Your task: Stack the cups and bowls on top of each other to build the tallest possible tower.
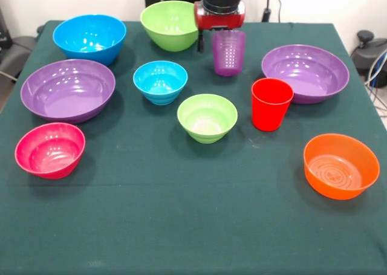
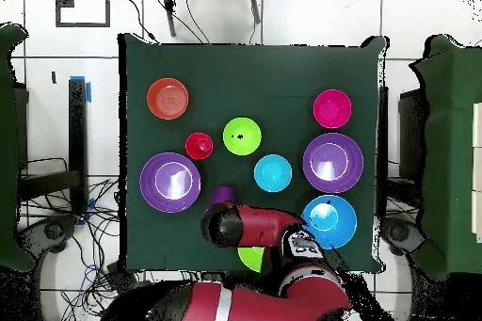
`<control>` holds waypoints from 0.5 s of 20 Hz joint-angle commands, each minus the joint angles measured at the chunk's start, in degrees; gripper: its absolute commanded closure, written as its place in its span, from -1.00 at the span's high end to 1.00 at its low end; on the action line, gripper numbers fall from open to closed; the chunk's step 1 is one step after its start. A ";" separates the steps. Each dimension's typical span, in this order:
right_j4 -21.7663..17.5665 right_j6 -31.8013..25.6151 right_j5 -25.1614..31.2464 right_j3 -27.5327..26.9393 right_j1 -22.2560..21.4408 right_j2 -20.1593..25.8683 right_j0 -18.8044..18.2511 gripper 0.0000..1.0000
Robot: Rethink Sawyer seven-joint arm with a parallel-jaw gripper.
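Observation:
My gripper (image 1: 217,44) hangs at the table's far side, right over the translucent purple cup (image 1: 228,52). One dark finger (image 1: 199,42) shows left of the cup and apart from it, so the gripper reads as open. The cup lies on its side on the cloth and also shows in the overhead view (image 2: 222,195). The red cup (image 1: 271,103) stands upright nearer the camera, to the right. The small lime green bowl (image 1: 207,118) and small blue bowl (image 1: 160,81) sit mid-table. Every cup and bowl stands alone; nothing is stacked.
Around the green table (image 1: 193,226) sit a large blue bowl (image 1: 89,38), a large lime bowl (image 1: 171,24), two wide purple bowls (image 1: 68,89) (image 1: 305,72), a pink bowl (image 1: 50,149) and an orange bowl (image 1: 341,165). The arm (image 2: 254,228) covers part of the large lime bowl in the overhead view.

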 commanded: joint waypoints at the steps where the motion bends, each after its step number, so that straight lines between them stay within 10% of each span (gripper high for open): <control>1: -0.33 9.90 -6.45 1.95 2.61 7.56 1.27 1.00; 10: 0.16 9.02 -6.20 0.94 2.63 9.17 0.04 1.00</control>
